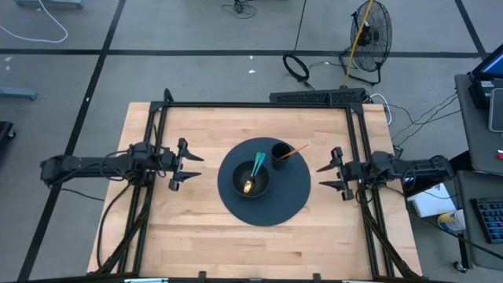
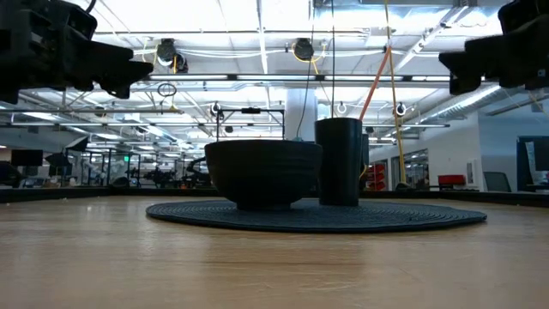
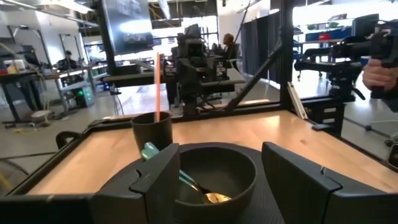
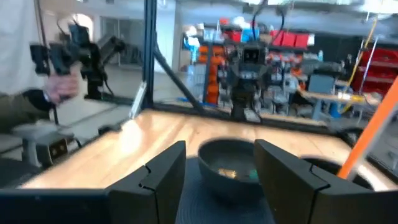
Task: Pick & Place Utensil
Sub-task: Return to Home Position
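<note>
Left hand [image 1: 198, 168] and right hand [image 1: 320, 177] both part open, empty, bare table [image 1: 189, 232] between each and the placemat [image 1: 292, 203] rim

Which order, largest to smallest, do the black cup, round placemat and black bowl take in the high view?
1. round placemat
2. black bowl
3. black cup
The camera looks straight down on all three, so nearness hardly matters.

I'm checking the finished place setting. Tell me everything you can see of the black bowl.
The black bowl is round, deep and matte. It stands upright on the dark round placemat, slightly left of centre. A gold spoon lies inside, and a teal utensil leans on its rim. The black cup stands close beside it; contact cannot be told. The left gripper and right gripper hang open at either side, clear of it.
</note>
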Robot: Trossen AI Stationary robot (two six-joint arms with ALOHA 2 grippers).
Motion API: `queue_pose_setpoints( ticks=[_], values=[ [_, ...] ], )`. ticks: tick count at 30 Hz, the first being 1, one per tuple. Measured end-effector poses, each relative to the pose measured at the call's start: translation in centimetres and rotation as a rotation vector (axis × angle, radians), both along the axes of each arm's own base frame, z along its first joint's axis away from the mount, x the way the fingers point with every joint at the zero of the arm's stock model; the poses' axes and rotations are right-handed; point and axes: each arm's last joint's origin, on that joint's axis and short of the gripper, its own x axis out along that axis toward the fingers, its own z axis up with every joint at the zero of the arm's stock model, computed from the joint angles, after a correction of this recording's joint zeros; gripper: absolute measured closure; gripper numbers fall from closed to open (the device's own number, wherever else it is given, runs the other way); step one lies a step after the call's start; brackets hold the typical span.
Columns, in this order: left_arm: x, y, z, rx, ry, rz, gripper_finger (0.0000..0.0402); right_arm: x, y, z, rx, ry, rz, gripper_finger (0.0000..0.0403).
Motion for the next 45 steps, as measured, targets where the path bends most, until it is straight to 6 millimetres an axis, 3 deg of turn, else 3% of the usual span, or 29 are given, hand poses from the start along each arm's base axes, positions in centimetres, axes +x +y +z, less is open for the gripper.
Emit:
queue_pose_setpoints(
  ticks=[10,16,27,38,45],
  values=[
    [-0.1,0.5,-0.1,0.021,0.006,-0.031,0.0169,0.0,-0.4,0.0,0.017,0.006,0.029,0.0216],
    [-0.6,0.4,0.7,0.079,-0.079,-0.100,0.0169,0.0,-0.4,-0.1,0.029,0.018,0.029,0.0216],
    [-1.3,-0.4,0.8,0.028,-0.081,0.045,0.0169,0.0,-0.4,-0.4,0.036,0.038,0.027,0.0216],
    [-1.3,-2.1,0.4,0.095,-0.045,0.134,0.0169,0.1,-0.4,-0.3,0.054,0.019,0.030,0.0216],
    [-1.5,-2.1,0.7,0.075,-0.059,0.243,0.0169,0.1,-0.4,-0.2,0.056,0.010,0.030,0.0216]
  ],
)
